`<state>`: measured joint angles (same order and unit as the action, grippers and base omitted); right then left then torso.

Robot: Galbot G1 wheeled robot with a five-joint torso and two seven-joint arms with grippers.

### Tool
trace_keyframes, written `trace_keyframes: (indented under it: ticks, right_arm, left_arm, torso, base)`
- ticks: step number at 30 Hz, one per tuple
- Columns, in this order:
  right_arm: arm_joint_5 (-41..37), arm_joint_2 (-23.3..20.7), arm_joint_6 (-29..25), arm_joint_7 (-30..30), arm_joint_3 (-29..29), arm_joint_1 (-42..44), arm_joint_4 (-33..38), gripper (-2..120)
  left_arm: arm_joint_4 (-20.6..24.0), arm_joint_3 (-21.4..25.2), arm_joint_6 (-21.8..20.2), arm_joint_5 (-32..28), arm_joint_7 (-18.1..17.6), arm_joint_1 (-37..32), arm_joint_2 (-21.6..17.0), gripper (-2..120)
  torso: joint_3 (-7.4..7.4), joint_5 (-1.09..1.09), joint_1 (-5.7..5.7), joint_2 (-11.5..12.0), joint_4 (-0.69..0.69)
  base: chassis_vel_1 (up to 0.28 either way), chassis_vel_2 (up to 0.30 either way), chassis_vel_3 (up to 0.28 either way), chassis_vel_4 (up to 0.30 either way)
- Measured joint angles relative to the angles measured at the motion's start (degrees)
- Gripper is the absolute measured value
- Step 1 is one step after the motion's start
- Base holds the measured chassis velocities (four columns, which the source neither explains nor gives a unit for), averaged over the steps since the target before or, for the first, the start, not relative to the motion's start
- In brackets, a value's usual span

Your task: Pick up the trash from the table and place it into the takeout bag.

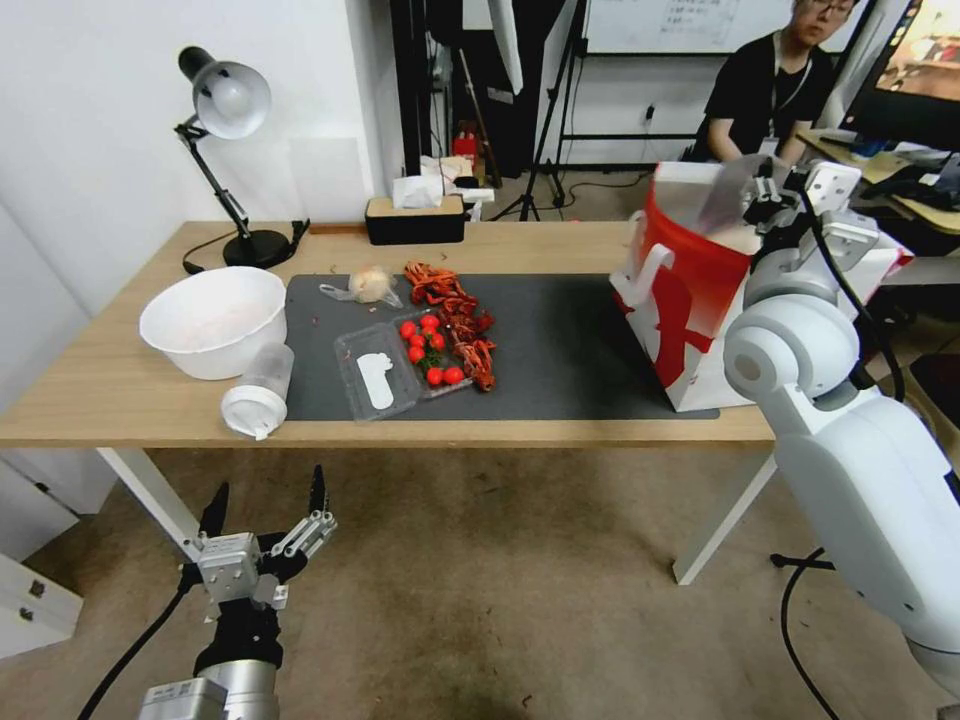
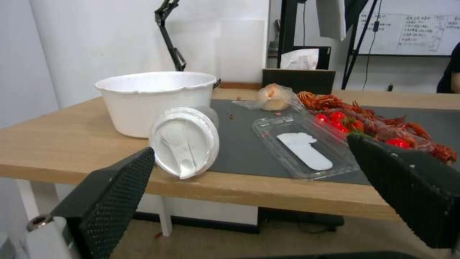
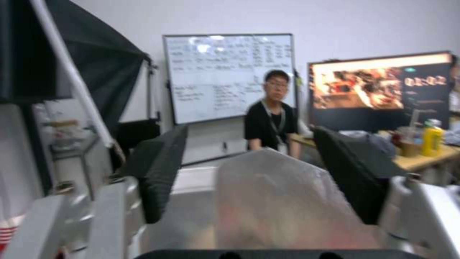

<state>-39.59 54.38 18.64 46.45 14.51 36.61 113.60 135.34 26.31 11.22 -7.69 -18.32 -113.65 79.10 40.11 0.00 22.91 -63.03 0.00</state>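
Left gripper (image 1: pixel 268 505), seen from the head view, is held level in front of and a little above the long light-wood counter (image 1: pixel 120 385), its black fingers spread wide and holding nothing. On the counter's dark grey mat (image 1: pixel 560 350) lies an open clear plastic clamshell box (image 1: pixel 395 368) with red cherry tomatoes (image 1: pixel 428 348) in one half and a white label on the other. Red crayfish shells (image 1: pixel 455 315) lie in a strip just beside it, and a small clear food bag (image 1: pixel 368 286) with something pale inside sits behind. To the left stands a large white plastic bowl (image 1: pixel 213 320); a clear cup with a white lid (image 1: pixel 257 392) lies on its side against the bowl, near the counter's front edge. At the right end stands the boxy red-and-white paper takeout bag (image 1: pixel 690 300) with white flat handles. The right gripper (image 1: pixel 760 190) is raised at the bag's open mouth, beside a silvery flap; I cannot tell from here how its fingers stand.

From the left wrist view, the left gripper's (image 2: pixel 249 180) textured black pads sit far apart, framing the lidded cup (image 2: pixel 184 142), the bowl (image 2: pixel 156 100), the clamshell (image 2: pixel 307 149), the tomatoes (image 2: pixel 337 118) and the food bag (image 2: pixel 274 96). No writing on the label is legible.

From the right wrist view, the right gripper (image 3: pixel 249 176) shows its pads set apart, with the silvery lining flap (image 3: pixel 278 201) of the bag between and beyond them; whether they touch it cannot be told.
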Motion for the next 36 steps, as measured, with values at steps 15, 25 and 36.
trace_keyframes:
  ticks: [15,25,36]
  right_arm:
    - [-11.23,-5.22,-5.37,-13.81,2.35,9.39,11.68,100]
    - [-1.27,-5.6,-10.34,-22.44,3.79,27.04,18.4,100]
    - [8.16,2.67,-29.29,-41.54,13.2,52.75,12.62,100]
  left_arm:
    - [0.27,0.37,-0.01,-0.2,-0.07,0.21,-0.14,100]
    - [0.38,0.74,0.32,-1.77,-0.05,0.7,-0.56,100]
    - [-0.23,2.31,-1.93,-5.84,-0.34,4.74,-2.65,100]
  torso:
    - [0.0,0.0,0.0,0.0,-0.01]
    - [0.0,-0.01,0.0,0.0,0.02]
    - [0.0,-0.01,0.0,-0.01,0.01]
  base:
    - [0.0,0.0,0.0,0.0]
    - [0.0,0.0,0.0,0.0]
    - [0.0,0.0,0.0,0.0]
